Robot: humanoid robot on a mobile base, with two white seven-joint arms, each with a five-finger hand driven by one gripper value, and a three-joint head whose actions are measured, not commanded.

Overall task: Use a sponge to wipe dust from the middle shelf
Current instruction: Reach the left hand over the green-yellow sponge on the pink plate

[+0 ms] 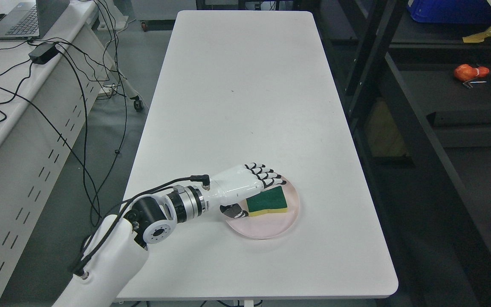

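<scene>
I see the sponge (pixel 267 200) lying in the plate (pixel 286 226) on the table's near half, long axis left-right, between my left hand (pixel 245 189)'s spread, empty fingers and thumb.

A long white table (pixel 245 106) runs up the middle of the head view. Toward its 6 o'clock end sits a round pale pink plate (pixel 286 224), and on it lies a sponge (pixel 267 201), green scouring face up over a yellow layer. The left hand (pixel 245 187) reaches in from 7 o'clock, its black-and-white fingers (pixel 267 172) stretched flat along the sponge's 11 o'clock edge and its thumb at the sponge's 9 o'clock end, near the plate's rim. At 10 o'clock, a desk carries a laptop (pixel 24 19), a black power brick (pixel 43 53) and trailing cables. At 2 o'clock, a dark shelf unit (pixel 441 111) holds an orange object (pixel 469 72).
</scene>
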